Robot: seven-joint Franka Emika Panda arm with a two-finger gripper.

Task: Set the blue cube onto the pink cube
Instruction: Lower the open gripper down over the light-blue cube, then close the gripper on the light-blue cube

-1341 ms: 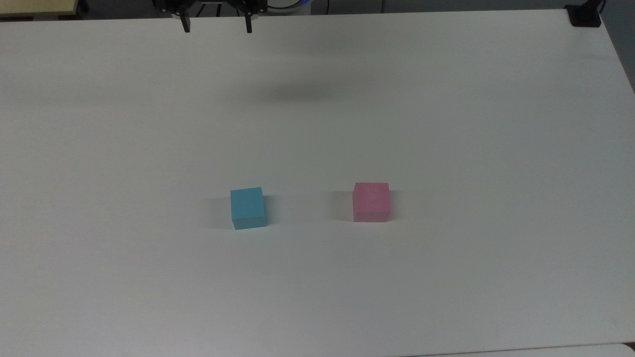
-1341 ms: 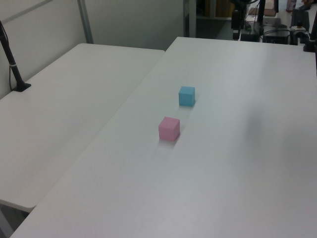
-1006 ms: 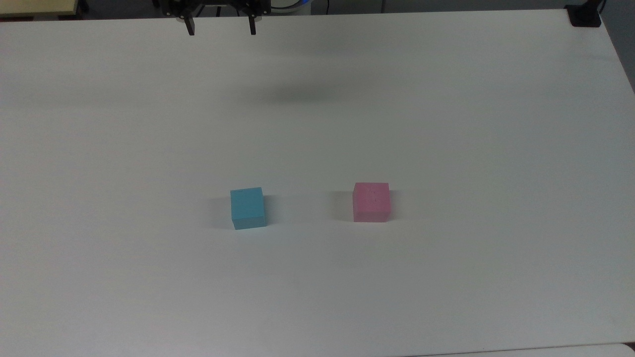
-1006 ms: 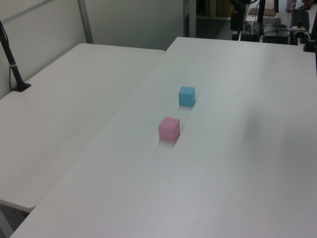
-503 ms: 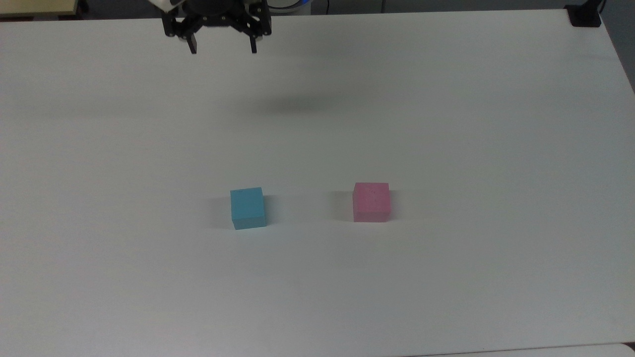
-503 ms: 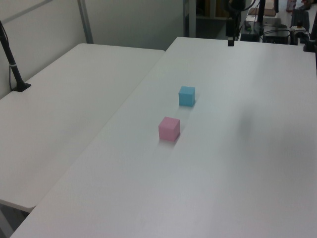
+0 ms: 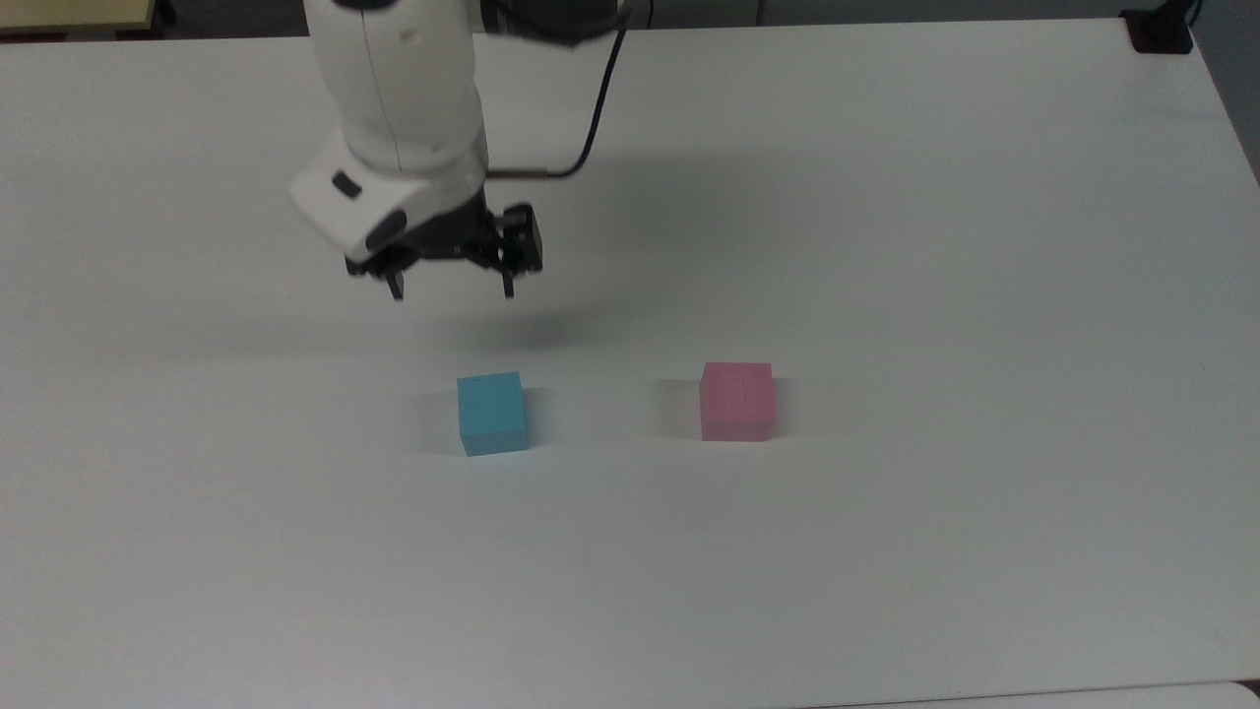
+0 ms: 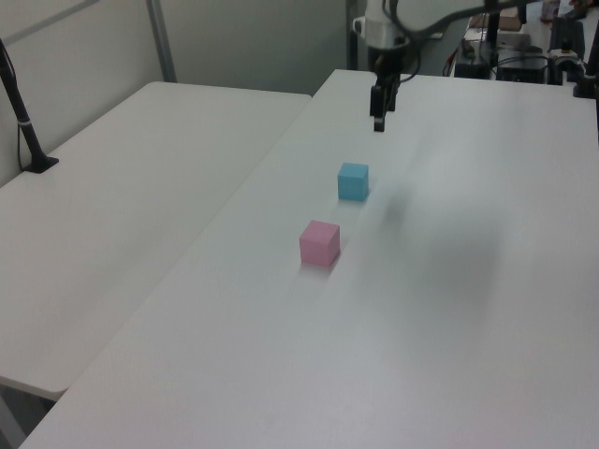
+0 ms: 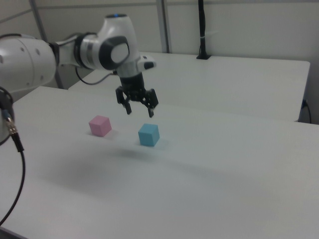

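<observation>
Though cubes apart, end effector (image 7: 453, 290) above.

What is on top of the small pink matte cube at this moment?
Nothing rests on the small pink matte cube: its top face is bare. The light blue matte cube stands apart on the white table, and the open black two-finger gripper hangs in the air near the blue one.

The white arm (image 7: 394, 89) is extended over the table. The gripper (image 7: 452, 290) is pointed downward, its fingers (image 9: 150, 113) spread apart, nothing held.
</observation>
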